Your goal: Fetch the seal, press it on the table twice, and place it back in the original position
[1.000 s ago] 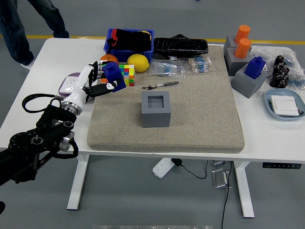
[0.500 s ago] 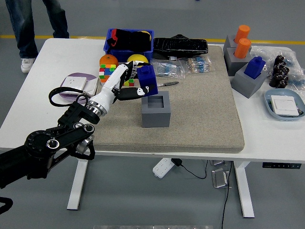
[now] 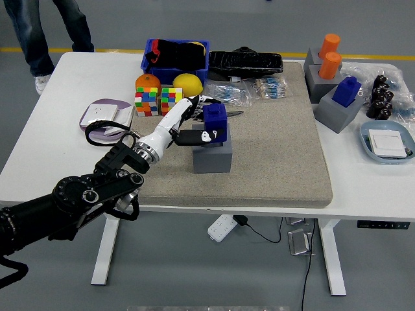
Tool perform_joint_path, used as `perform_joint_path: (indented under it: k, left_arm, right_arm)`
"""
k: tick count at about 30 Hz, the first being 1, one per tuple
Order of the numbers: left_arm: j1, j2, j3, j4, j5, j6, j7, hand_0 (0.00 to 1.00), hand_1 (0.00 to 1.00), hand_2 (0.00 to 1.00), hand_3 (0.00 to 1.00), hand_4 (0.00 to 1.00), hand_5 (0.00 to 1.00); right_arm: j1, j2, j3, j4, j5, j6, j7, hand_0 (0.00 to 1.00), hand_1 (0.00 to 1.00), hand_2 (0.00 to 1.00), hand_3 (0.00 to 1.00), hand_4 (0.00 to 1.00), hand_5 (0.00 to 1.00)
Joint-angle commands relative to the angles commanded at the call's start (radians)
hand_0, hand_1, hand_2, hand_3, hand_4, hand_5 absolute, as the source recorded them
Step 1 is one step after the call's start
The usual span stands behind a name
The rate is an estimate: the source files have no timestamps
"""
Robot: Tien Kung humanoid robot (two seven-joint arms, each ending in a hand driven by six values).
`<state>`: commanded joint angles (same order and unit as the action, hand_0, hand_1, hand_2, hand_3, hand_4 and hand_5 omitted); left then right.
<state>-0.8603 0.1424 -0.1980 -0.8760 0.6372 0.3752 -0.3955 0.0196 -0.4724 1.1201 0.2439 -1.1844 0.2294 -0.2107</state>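
Observation:
My left hand (image 3: 198, 122) is shut on a blue seal (image 3: 214, 121) and holds it right over the open top of a grey block holder (image 3: 212, 154) in the middle of the beige mat (image 3: 272, 149). The seal's base hides the holder's hole. The black left arm (image 3: 84, 194) reaches in from the lower left. My right hand is out of view.
Two colour cubes (image 3: 159, 101), an orange (image 3: 148, 80), a lemon (image 3: 187, 83), a blue bin (image 3: 176, 54) and a pen (image 3: 233, 113) lie behind the holder. More grey holders with orange (image 3: 330, 65) and blue seals (image 3: 347, 91) stand at the right. A person's legs (image 3: 39, 32) show at top left.
My left hand has carried the blue seal from the mat's left edge rightward to directly over the grey holder. The person at top left has shifted their legs.

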Motion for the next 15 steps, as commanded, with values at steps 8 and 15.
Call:
perform_joint_path:
  k: [8, 15]
  left_arm:
    - [-0.019, -0.030, 0.026, 0.053, -0.017, -0.002, -0.005, 0.643, 0.461, 0.326, 0.738, 0.644, 0.002]
    - [-0.029, -0.041, 0.044, 0.085, -0.034, -0.006, -0.005, 0.643, 0.461, 0.327, 0.737, 0.645, 0.002]
  right_arm:
    - [0.000, 0.001, -0.006, -0.001, 0.002, 0.000, 0.000, 0.848, 0.768, 0.764, 0.733, 0.838, 0.616]
    - [0.002, 0.000, -0.012, 0.000, 0.005, 0.000, 0.000, 0.848, 0.768, 0.764, 0.733, 0.838, 0.613]
